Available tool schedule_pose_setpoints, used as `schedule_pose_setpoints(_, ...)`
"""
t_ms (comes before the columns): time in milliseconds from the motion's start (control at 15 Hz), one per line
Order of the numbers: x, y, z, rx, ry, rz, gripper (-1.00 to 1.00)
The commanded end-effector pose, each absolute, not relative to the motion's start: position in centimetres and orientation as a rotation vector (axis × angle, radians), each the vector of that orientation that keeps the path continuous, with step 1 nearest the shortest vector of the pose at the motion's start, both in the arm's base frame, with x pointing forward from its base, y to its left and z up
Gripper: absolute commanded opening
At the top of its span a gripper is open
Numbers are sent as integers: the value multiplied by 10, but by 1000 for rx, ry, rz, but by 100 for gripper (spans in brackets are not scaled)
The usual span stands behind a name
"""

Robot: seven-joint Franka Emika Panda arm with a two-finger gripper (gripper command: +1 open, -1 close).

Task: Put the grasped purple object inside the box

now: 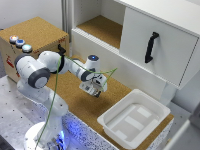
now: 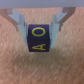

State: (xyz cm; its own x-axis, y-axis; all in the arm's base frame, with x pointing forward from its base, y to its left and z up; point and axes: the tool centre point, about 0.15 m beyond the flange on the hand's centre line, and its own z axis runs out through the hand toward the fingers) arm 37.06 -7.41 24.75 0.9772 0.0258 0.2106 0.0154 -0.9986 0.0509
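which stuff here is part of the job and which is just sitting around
In the job:
- purple object, held between the fingers
- white box, nothing visible in it
- gripper

Just about:
- cork-topped button box
- white cabinet

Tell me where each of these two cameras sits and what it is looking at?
Exterior view: off the arm, high up, looking down on the cork surface, the box and the whole arm with its tool.
Wrist view: on the wrist, looking along the tool, whose fingers clamp the purple object.
Shared: tool and cork surface.
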Motion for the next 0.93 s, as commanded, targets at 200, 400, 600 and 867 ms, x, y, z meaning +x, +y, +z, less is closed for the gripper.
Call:
schedule_pose_setpoints(200, 363, -145, 361, 3051, -174, 472, -100)
schedule_pose_setpoints(400, 362, -188, 374, 3029, -305, 459, -100)
schedule_pose_setpoints(600, 353, -249, 373, 3025, -547, 428, -100)
schedule_pose_setpoints(867, 332, -320, 351, 3017, -894, 361, -100)
